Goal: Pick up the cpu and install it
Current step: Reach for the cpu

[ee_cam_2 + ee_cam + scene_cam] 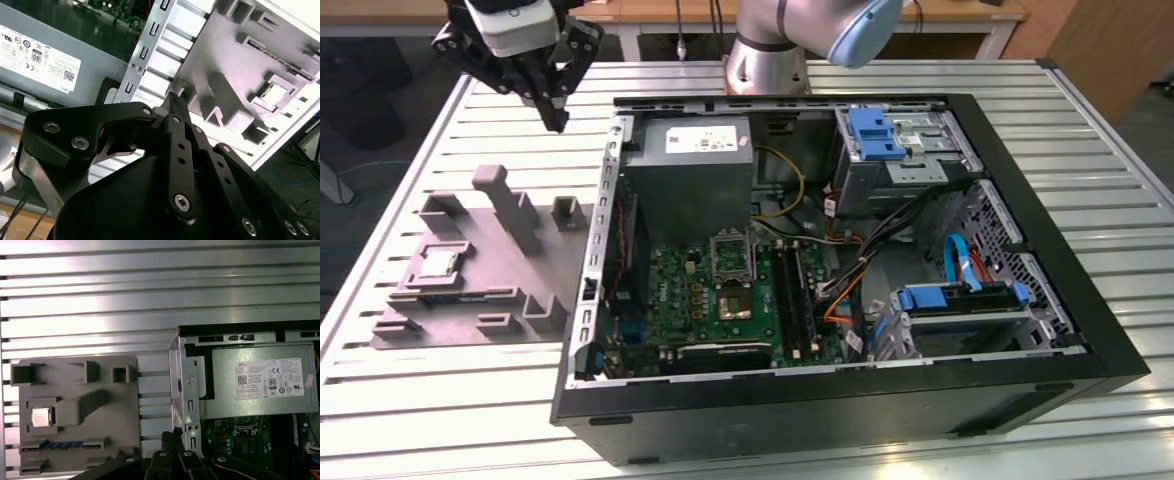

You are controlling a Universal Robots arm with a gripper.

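Claw (560, 121) points straight down off the arm (807, 30), which reaches toward the exterior view's left. Tips are pinched together with nothing between them, above the slatted table (440, 420), just beside the far corner of the open computer case (854, 400). The cpu (438, 262) lies flat in a recess of the grey fixture (520, 300), well apart from the claw and nearer the camera.

Second wrist view: the claw (173, 98) has its black fingers (179, 150) meeting at one tip, empty. The cpu (266, 91) sits in the fixture (225, 55) beyond it, not touching.

First wrist view: the claw (172, 437) is over the case edge. The cpu (41, 416) rests in its fixture (107, 410) pocket off to the side, and the power supply (250, 390) lies on the other side.
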